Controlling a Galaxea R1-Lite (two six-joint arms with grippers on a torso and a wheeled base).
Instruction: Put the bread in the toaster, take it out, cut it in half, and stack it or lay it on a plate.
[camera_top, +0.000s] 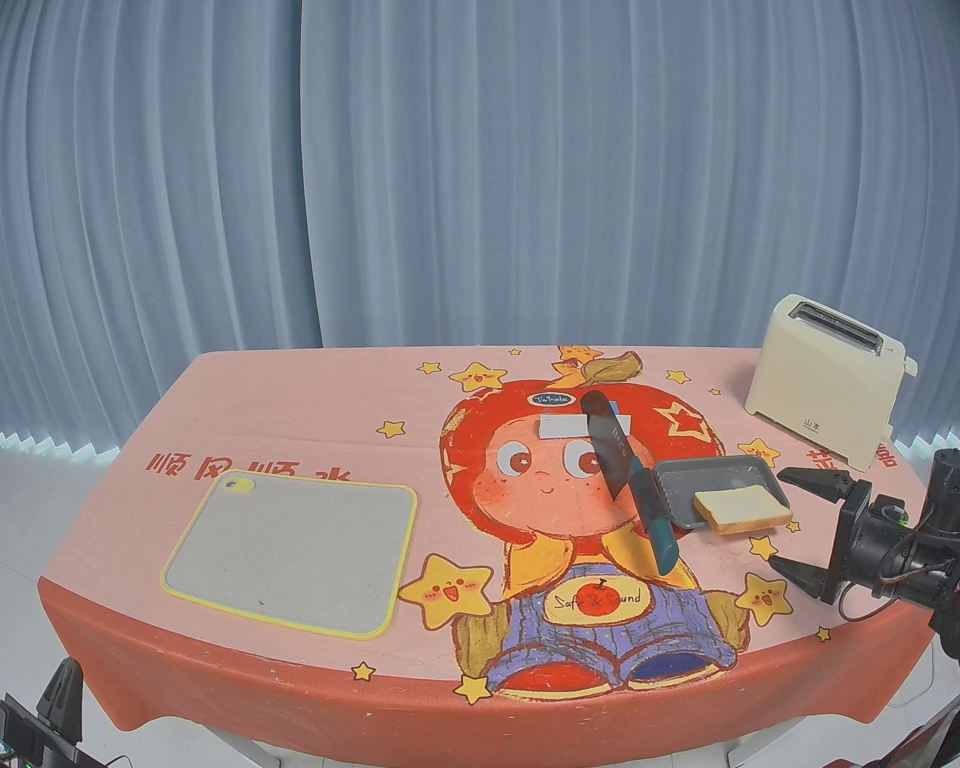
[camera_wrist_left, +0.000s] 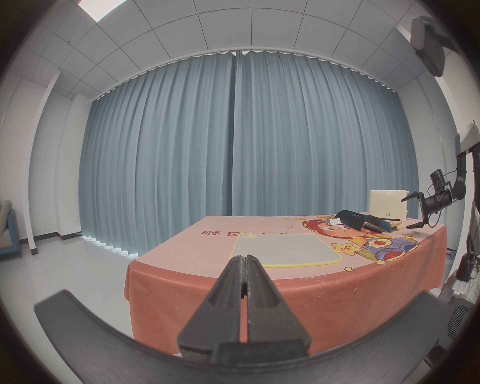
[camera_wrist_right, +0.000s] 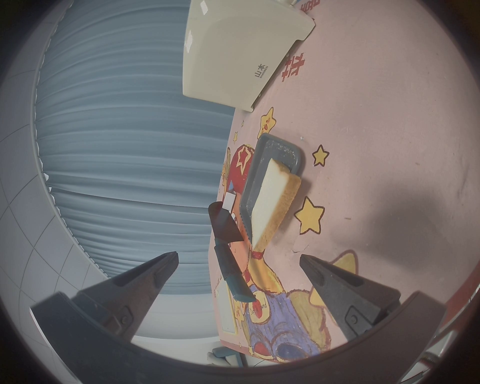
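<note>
The slice of bread (camera_top: 742, 507) is lying on the near corner of a shallow grey tray (camera_top: 700, 476), its edge overhanging the rim toward the robot's right side, which is probably leaving a free edge to pinch. The right gripper (camera_top: 782, 520) is hovering just beside that corner at table height, its jaws spread wide and gripping nothing, the gap between them facing the slice as if lining up for a first grasp. The cream toaster (camera_top: 828, 378) is standing upright behind the tray at the far right of the table (camera_top: 300, 420), slots up, near enough for the right arm. A knife (camera_top: 630, 478) is lying just left of the tray, teal handle toward the robot and dark blade crossing a small white block (camera_top: 562, 427). The grey cutting board (camera_top: 292, 538) with its yellow rim is waiting well apart on the left. The left gripper (camera_wrist_left: 244, 260) is hanging below the table's near-left edge, jaws pressed together and empty, evidently idle; toasting is not yet begun.
</note>
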